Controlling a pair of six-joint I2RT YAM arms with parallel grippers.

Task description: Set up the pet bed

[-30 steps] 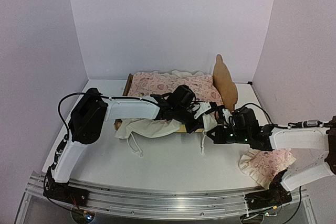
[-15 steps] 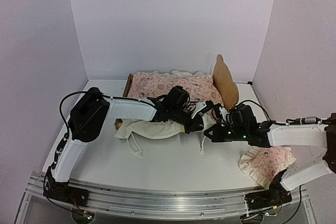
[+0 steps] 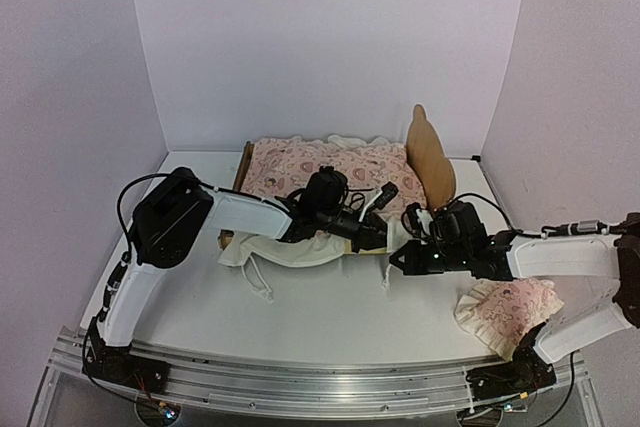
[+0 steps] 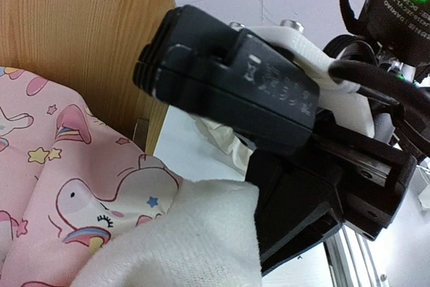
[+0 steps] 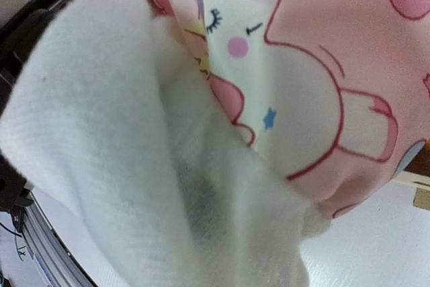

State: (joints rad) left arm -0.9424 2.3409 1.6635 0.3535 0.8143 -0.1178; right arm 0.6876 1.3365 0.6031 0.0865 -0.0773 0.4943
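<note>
Left gripper (image 3: 370, 230) and right gripper (image 3: 398, 259) meet tip to tip at the front right corner of the pet bed (image 3: 428, 152), both pressed together on the cream border of the pink cover (image 3: 320, 162). The white table (image 3: 320, 317) carries the bed at its far middle, the tall rounded wooden end standing upright on the right. The unicorn-print cover lies across the bed, its cream edge spilling over the front rail on the left with thin ties trailing onto the table. Cover cloth fills the right wrist view. A small pink ruffled pillow (image 3: 505, 309) lies near the right arm's base, well apart from the bed.
</note>
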